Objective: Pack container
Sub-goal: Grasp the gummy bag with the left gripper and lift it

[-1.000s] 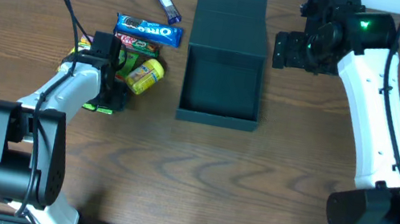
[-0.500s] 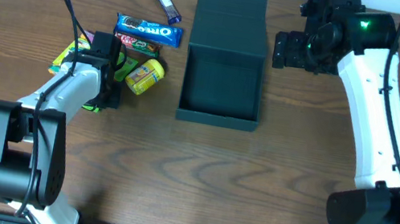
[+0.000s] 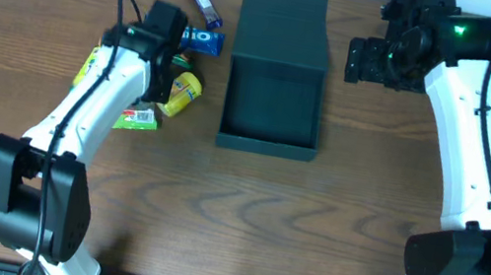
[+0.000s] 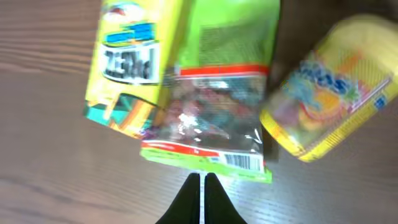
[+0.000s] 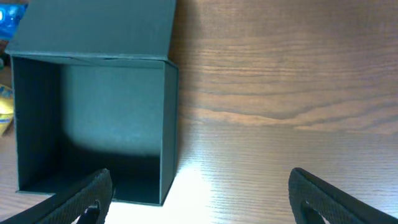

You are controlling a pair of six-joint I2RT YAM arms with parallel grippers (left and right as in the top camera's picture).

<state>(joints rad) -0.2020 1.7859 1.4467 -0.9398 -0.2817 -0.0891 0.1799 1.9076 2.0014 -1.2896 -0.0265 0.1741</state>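
Note:
The container (image 3: 271, 102) is a dark teal box standing open in the middle of the table, its flap lid (image 3: 282, 26) lying flat behind it and nothing inside. My left gripper (image 3: 163, 66) is shut with nothing between its fingers. It hangs above the snack pile, its tips (image 4: 200, 179) just short of the barcode end of a green clear-window packet (image 4: 211, 118). Beside that packet lie a yellow-green packet (image 4: 134, 62) and a yellow tub (image 4: 336, 93). My right gripper (image 5: 202, 190) stands wide open, above the table just right of the container's wall (image 5: 171, 124).
A blue Oreo packet (image 3: 202, 38) and a dark snack bar (image 3: 203, 3) lie behind the pile, left of the lid. The green packet (image 3: 136, 117) and the yellow tub (image 3: 180, 92) sit left of the box. Bare wood lies right of the box.
My left gripper has shut, empty, and swung up and toward the back over the snack pile. The green packet stays on the table, now uncovered. The right arm has barely moved.

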